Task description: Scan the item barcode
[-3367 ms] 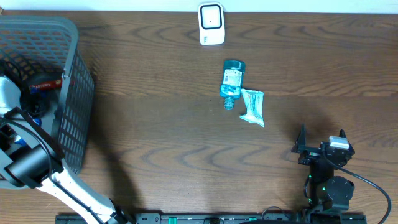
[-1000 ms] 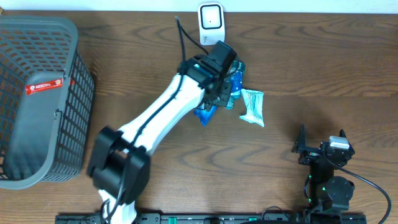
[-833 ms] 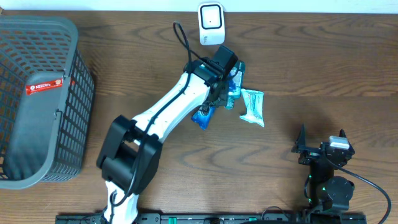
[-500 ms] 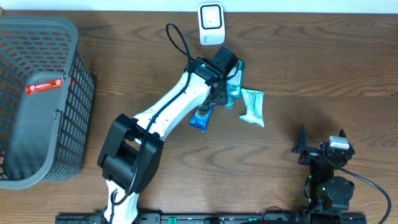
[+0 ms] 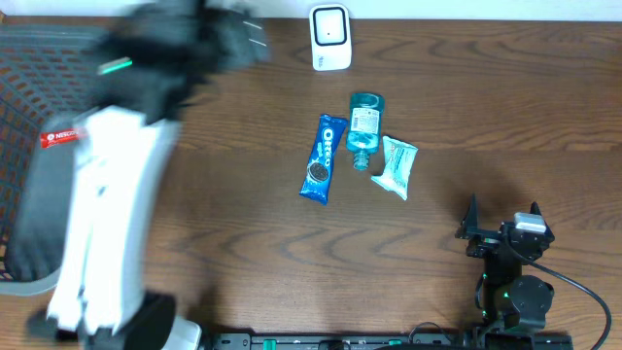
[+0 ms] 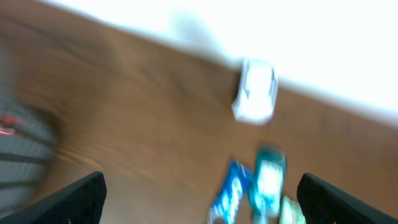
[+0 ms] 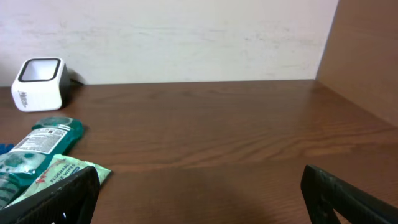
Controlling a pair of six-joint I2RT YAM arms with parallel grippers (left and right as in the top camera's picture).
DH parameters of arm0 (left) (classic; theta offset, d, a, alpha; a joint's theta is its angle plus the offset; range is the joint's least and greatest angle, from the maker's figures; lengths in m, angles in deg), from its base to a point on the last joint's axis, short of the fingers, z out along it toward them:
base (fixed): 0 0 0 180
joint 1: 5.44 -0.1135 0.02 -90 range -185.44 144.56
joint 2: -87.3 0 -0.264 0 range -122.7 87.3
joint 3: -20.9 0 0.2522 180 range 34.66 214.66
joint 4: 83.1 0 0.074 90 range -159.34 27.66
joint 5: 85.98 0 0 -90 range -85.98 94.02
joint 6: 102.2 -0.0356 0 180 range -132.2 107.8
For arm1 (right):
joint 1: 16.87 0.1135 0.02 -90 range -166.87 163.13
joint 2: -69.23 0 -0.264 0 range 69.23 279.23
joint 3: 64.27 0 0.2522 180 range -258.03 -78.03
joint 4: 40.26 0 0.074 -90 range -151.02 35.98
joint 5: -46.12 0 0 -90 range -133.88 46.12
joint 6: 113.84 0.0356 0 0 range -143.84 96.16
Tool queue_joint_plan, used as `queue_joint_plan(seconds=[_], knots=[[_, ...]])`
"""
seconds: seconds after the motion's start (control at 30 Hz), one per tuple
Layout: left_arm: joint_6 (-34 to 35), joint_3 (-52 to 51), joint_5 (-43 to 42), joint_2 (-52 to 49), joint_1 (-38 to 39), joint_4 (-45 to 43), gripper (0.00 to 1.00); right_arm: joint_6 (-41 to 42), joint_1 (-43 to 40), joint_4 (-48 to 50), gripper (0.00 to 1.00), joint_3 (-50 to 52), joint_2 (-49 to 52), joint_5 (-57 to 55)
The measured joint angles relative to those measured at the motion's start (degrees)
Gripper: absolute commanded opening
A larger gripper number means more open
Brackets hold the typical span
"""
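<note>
The blue Oreo biscuit pack lies flat on the brown wooden counter, just beside the teal plastic bottle, at its 8 o'clock. A white-and-green sachet lies at the bottle's 4 o'clock, and the white box scanner stands at its 12 o'clock.

Only the overhead view shows the pack's label. The left wrist view is smeared by motion, and the right wrist view catches just the pack's blue tip.

There is one pack, one bottle, one sachet, one scanner and one grey mesh basket.

Half a second ago the left arm reached over the bottle with the pack at its jaws. Now it blurs at 10 o'clock, over the basket, with the left jaws spread wide and empty. The right jaws gape empty at 4 o'clock.
</note>
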Motion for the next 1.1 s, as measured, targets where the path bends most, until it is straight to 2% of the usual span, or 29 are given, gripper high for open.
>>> queue_joint_plan(seconds=[0.17, 0.33, 0.43, 0.47, 0.57, 0.83, 1.1], knots=[[1.8, 1.2, 1.7, 5.5, -16.0, 3.9, 0.98, 0.0, 0.0, 0.0, 0.99, 0.0, 0.0, 0.0], [4.3, -1.2, 2.2, 2.6, -26.9, 7.5, 0.98, 0.0, 0.0, 0.0, 0.99, 0.0, 0.0, 0.0], [4.4, -3.5, 2.3, -0.6, -29.5, 8.0, 1.0, 0.0, 0.0, 0.0, 0.99, 0.0, 0.0, 0.0], [4.3, -4.0, 2.3, -1.7, -30.1, 8.0, 0.9, 0.0, 0.0, 0.0, 0.99, 0.0, 0.0, 0.0], [5.6, -4.2, 2.6, -5.0, -31.6, 8.0, 0.89, 0.0, 0.0, 0.0, 0.99, 0.0, 0.0, 0.0], [26.1, -4.2, 3.0, -12.4, -36.8, 11.7, 0.89, 0.0, 0.0, 0.0, 0.99, 0.0, 0.0, 0.0], [37.2, -4.2, 6.0, -22.7, -37.0, 10.0, 0.89, 0.0, 0.0, 0.0, 0.99, 0.0, 0.0, 0.0]])
